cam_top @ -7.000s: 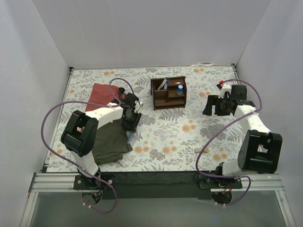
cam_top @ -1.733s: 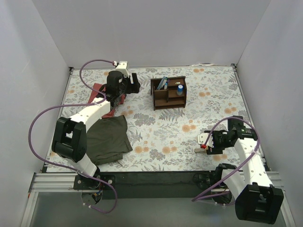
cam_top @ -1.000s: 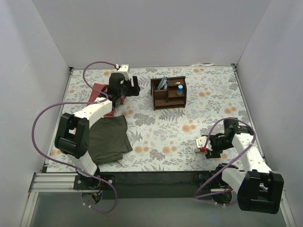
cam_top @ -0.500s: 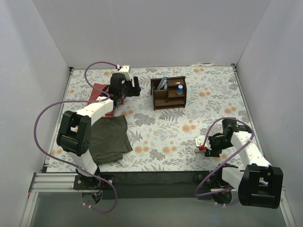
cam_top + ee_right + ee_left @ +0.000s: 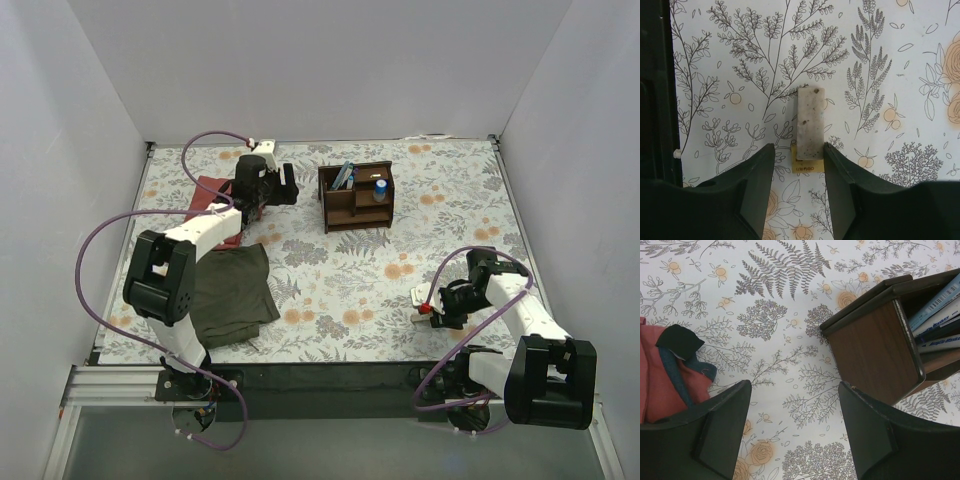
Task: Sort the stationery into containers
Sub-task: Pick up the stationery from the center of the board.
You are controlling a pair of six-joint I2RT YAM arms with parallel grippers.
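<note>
The beige eraser block (image 5: pixel 809 127) lies on the floral table near the front right, small in the top view (image 5: pixel 419 318). My right gripper (image 5: pixel 799 165) is open and low over it, its fingers either side of the block's near end; it also shows in the top view (image 5: pixel 428 310). The dark brown organiser (image 5: pixel 356 196) stands at the back middle with pens and a blue-capped cylinder (image 5: pixel 380 189) inside. My left gripper (image 5: pixel 795 425) is open and empty beside the organiser's left side (image 5: pixel 875 352), also in the top view (image 5: pixel 285 186). Blue pens (image 5: pixel 935 315) show in its compartment.
A red cloth (image 5: pixel 212 196) lies at the back left, its edge in the left wrist view (image 5: pixel 662 377). An olive cloth (image 5: pixel 230 292) lies at the front left. The table's dark front edge (image 5: pixel 657 90) runs just in front of the right gripper.
My right arm swung from the back right down to the eraser at the front right and settled over it. My left arm moved from the olive cloth to the back, beside the organiser.
</note>
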